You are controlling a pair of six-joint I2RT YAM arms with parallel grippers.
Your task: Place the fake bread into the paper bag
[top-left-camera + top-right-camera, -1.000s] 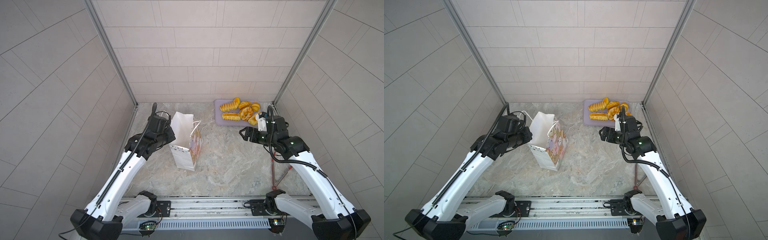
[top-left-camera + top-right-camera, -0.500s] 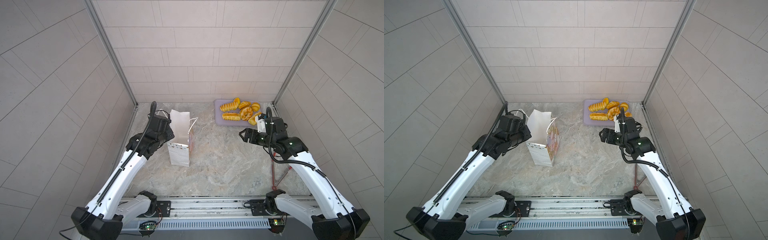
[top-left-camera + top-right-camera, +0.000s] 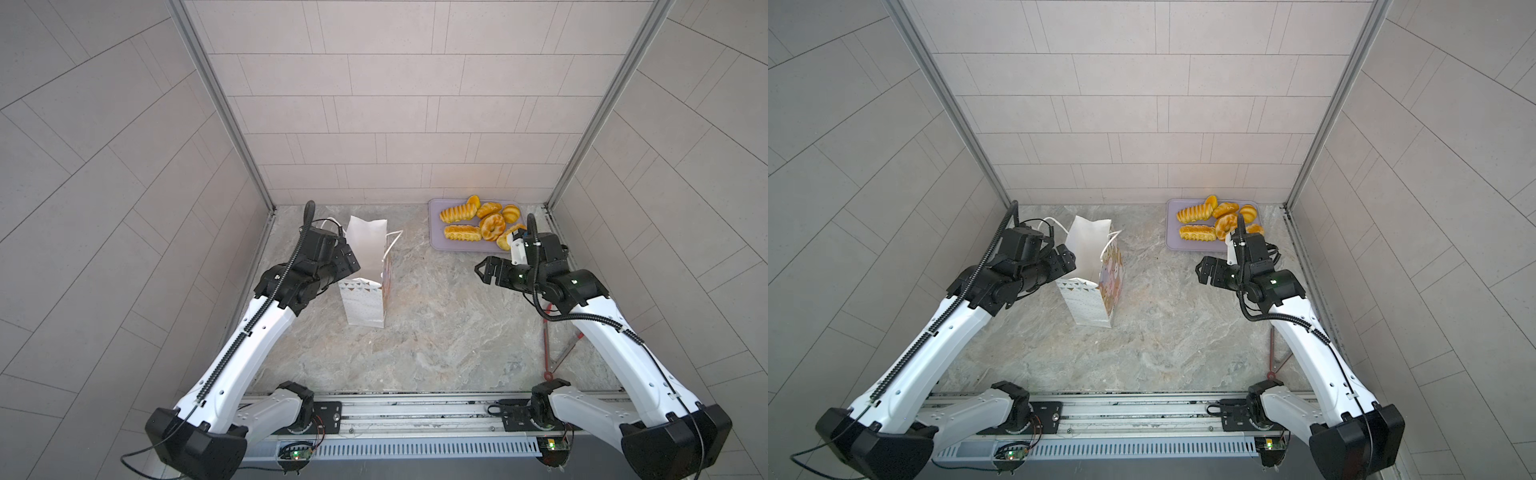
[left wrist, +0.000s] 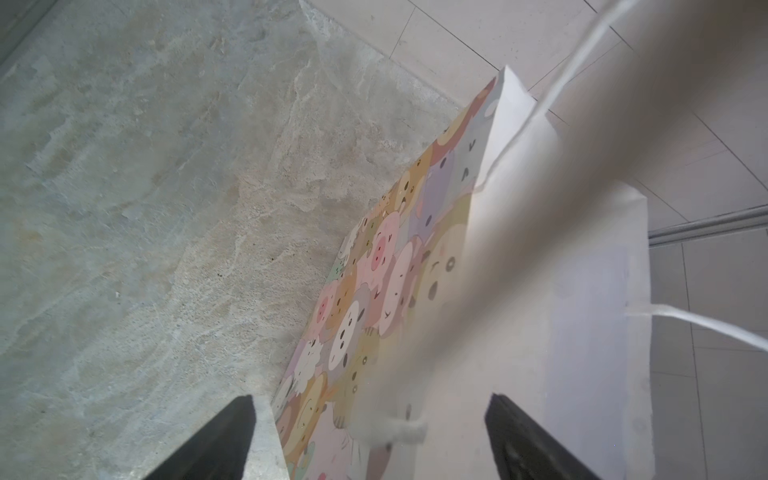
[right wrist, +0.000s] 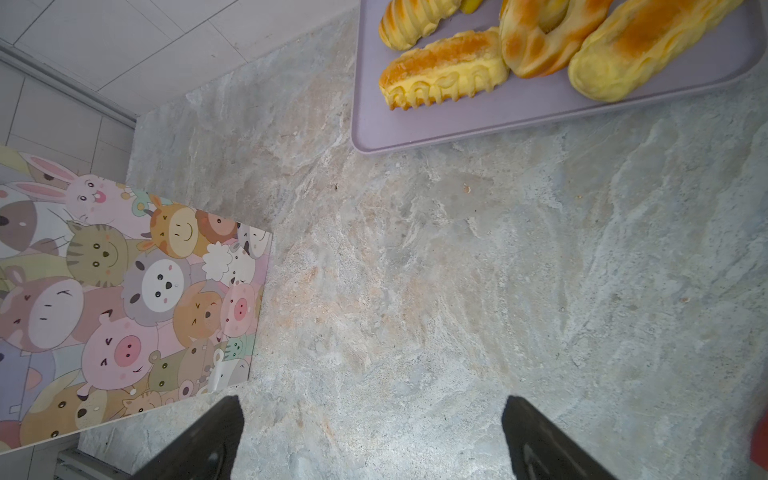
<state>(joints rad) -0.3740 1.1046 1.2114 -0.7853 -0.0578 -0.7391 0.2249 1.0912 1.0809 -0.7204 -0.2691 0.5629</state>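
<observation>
**Top views.** In both top views I am stretching my left arm forward with the elbow raised. It is bringing my left gripper (image 3: 348, 261) (image 3: 1065, 262) right up to the rim of the paper bag (image 3: 362, 303) (image 3: 1088, 305). The bag is standing upright on the table (image 3: 436, 332). I cannot tell whether I am touching it. My right arm is bending inward, and my right gripper (image 3: 483, 271) (image 3: 1203, 271) is hovering with its fingers spread. The bread (image 3: 492, 226) (image 3: 1226, 224) is lying on the tray (image 3: 457, 248), partly hidden behind my right wrist.

**Left wrist.** My fingers (image 4: 232, 436) are standing wide apart. The bag's edge is passing between them as a blur, unclamped.

**Right wrist.** My fingers (image 5: 208, 440) are gaping over bare table, gripping nothing. The frame is cutting off both the bread and the bag.
</observation>
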